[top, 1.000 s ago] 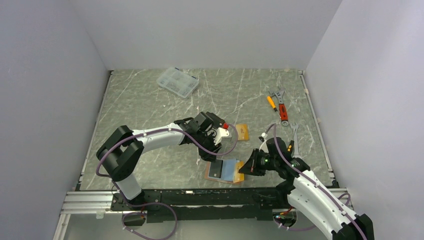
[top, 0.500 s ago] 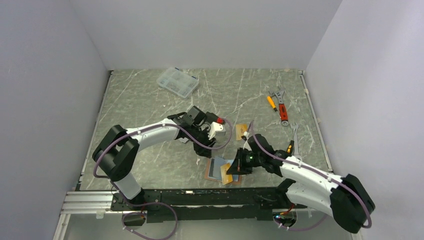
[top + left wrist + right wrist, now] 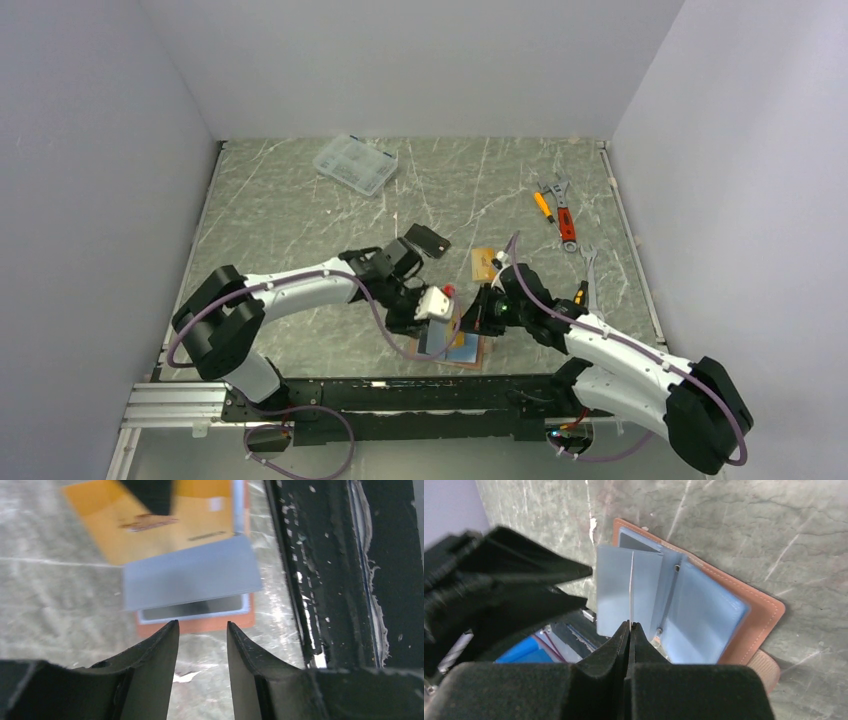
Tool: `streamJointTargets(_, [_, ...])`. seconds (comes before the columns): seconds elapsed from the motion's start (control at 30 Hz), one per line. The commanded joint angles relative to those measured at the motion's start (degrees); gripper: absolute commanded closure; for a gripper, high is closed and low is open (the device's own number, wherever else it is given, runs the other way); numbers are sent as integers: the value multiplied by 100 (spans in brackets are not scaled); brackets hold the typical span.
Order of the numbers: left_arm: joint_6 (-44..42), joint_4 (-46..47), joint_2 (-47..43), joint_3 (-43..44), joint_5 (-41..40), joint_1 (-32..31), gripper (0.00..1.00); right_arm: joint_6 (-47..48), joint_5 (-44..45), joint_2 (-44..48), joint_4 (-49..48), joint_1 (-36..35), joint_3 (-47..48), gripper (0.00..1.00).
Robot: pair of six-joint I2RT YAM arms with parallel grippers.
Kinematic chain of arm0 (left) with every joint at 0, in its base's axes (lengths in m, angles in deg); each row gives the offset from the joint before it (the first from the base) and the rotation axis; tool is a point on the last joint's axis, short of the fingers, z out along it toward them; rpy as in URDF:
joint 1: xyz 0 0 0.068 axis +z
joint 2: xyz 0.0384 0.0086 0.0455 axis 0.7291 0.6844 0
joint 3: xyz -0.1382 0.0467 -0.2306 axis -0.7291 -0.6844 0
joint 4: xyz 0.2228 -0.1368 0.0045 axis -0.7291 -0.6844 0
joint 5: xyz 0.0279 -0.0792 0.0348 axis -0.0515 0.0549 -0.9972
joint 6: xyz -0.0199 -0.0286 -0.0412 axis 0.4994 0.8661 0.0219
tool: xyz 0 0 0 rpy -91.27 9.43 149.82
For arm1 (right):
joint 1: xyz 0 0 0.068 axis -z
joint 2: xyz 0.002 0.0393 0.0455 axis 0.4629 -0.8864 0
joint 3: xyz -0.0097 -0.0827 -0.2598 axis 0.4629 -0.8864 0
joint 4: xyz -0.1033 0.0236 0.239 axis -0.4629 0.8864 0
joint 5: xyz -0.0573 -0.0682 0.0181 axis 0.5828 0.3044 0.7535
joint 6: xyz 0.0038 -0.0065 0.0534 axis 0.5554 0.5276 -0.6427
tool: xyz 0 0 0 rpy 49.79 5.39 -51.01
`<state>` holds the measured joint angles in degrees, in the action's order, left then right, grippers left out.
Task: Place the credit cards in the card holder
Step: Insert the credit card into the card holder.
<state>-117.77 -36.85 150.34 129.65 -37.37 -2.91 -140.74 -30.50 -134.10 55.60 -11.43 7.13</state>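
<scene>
Top camera looks down from high at 6 o'clock, facing 12; both wrist cameras sit close over the card holder (image 3: pixel 466 352), shared by all three

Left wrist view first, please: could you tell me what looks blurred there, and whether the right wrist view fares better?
Left wrist view: the orange card and the grey flap of the card holder are soft, the left gripper sharp, with glare on the table. Right wrist view: the holder is crisp, but the left gripper is a dark smear.
</scene>
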Motion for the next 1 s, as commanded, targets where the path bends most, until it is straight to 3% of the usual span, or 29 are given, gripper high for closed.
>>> streamJointTargets(0.0, [-932,117,-197,-229,-404,-470,54,-195,276,-98,-451,19,-259,100])
streamJointTargets(0.4, [-1150,-69,-262,-97,-655,-698,53,-147,95,-1082,-1135,-144,-114,100])
streamJointTargets(0.6, [-1486,-307,-300,-24,-899,-794,53,-87,250,-977,-985,-189,-33,100])
streamJointTargets(0.77, [-1707,-1060,-369,532,-914,-737,53,-29,328,-826,-765,-219,90,100])
streamJointTargets(0.97, [-1443,-819,-360,672,-827,-671,53,-38,318,-737,-752,-301,237,100])
